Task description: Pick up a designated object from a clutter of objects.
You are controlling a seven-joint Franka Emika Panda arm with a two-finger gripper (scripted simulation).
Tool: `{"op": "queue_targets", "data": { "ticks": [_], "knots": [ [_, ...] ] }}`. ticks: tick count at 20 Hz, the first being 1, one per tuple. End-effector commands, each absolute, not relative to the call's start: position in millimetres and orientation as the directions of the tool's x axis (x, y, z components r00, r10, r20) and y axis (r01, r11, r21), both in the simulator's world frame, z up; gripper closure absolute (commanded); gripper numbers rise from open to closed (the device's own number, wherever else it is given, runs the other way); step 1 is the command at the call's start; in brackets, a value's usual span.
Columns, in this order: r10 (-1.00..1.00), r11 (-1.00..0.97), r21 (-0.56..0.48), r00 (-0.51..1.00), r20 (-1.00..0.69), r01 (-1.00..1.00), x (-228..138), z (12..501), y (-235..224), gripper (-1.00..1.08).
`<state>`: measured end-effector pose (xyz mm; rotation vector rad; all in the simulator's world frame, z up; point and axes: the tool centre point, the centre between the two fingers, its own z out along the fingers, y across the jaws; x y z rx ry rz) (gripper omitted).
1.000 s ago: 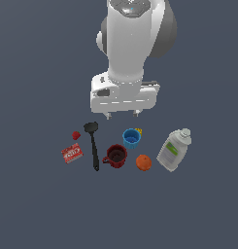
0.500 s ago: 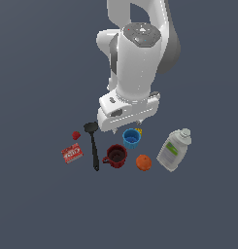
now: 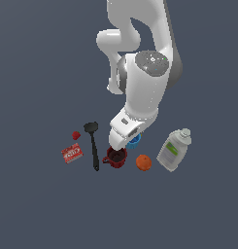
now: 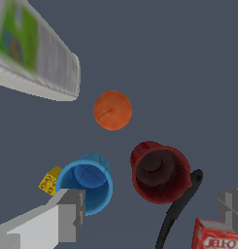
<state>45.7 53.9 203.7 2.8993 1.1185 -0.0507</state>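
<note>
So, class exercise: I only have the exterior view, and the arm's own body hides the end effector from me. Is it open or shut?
Observer: Open. In the wrist view the end effector has its fingers wide apart and is holding nothing.
Operator: Is the orange ball touching any of its neighbours?
Observer: No. The orange ball sits apart from the white bottle, the blue cup and the dark red mug.
Operator: Is anything hidden behind the arm?
Observer: Yes, a small yellow block right beside the blue cup.
</note>
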Motion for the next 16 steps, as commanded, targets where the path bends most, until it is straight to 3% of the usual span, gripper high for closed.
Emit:
{"op": "queue_targets", "data": {
  "ticks": [1,16],
  "knots": [
    [0.728,-0.684,0.017,0.684,-0.042,0.729,50,193,60,-0.92],
    [0.957,-0.29,0.001,0.29,-0.019,0.957,70,127,99,-0.92]
  ]
}}
